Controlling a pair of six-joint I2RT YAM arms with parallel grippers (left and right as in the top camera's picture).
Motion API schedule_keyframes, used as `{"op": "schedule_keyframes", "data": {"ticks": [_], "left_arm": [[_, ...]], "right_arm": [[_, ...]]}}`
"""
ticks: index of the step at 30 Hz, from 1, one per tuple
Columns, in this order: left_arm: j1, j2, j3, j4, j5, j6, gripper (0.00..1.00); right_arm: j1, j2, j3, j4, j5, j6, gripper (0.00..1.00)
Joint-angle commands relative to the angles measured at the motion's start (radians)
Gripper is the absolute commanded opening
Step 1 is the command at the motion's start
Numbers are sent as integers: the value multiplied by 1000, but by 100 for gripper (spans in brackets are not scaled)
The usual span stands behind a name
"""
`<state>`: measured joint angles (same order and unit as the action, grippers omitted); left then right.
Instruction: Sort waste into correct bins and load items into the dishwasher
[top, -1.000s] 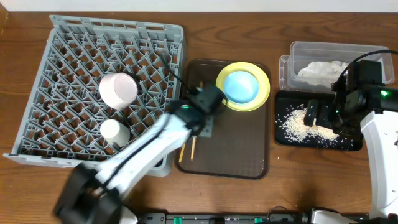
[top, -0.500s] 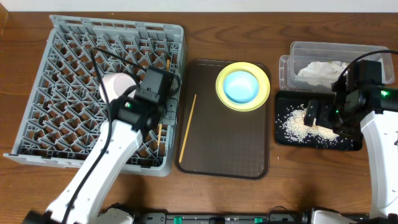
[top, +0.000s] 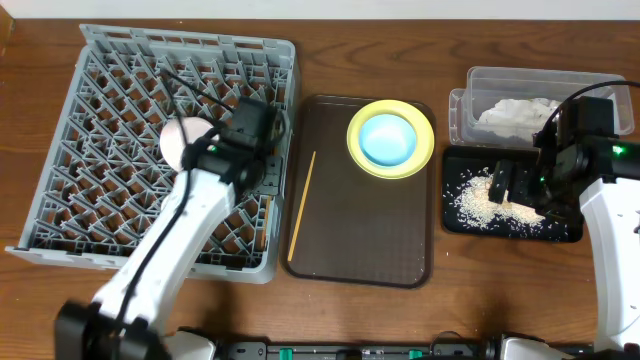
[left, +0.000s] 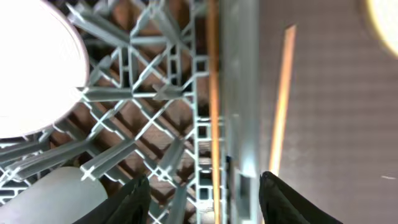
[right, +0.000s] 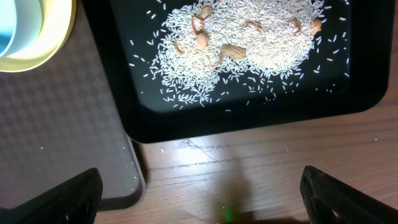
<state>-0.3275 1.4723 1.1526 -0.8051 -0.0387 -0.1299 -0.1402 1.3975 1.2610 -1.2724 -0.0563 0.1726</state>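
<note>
The grey dishwasher rack holds a white bowl. My left gripper hovers over the rack's right edge. In the left wrist view this gripper is open, and one chopstick lies in the rack between its fingers, not gripped. The other chopstick lies on the brown tray. A light-blue bowl sits in the yellow plate. My right gripper is open over the black tray of rice, holding nothing.
A clear tub at the back right holds a crumpled white napkin. A white cup stands in the rack near the left gripper. A few nuts lie in the rice.
My left arm swung from the brown tray to the rack's right edge with one chopstick, then opened its jaws, leaving the chopstick in the rack. The right arm has not moved.
</note>
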Motion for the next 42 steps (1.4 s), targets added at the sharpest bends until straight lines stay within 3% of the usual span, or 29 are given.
{"op": "schedule_keyframes", "data": {"ticks": [1,7,11,17,27,31,38,42], "left_arm": [[-14,-115,11,-1,154,2,57],[-126,-92,-23,26,203,-3,63],[-213,86,-52,63,146,-5,64],[-215,274,-52,102,151,-5,64],[-216,404,-52,130,162,-5,64],[-216,414,-52,130,162,-6,51],[-216,412,-51,106,162,-40,6],[-216,381,-35,90,163,-71,6]], "right_arm": [[-10,-10,7,-3,-5,6,99],[-10,-10,7,-3,-5,6,99],[-10,-10,7,-3,-5,6,99],[-10,-10,7,-2,-5,6,99],[-10,-10,7,-3,-5,6,99],[-10,-10,7,-3,-5,6,99],[-10,-10,7,-3,-5,6,99],[-10,-10,7,-4,-5,6,99]]}}
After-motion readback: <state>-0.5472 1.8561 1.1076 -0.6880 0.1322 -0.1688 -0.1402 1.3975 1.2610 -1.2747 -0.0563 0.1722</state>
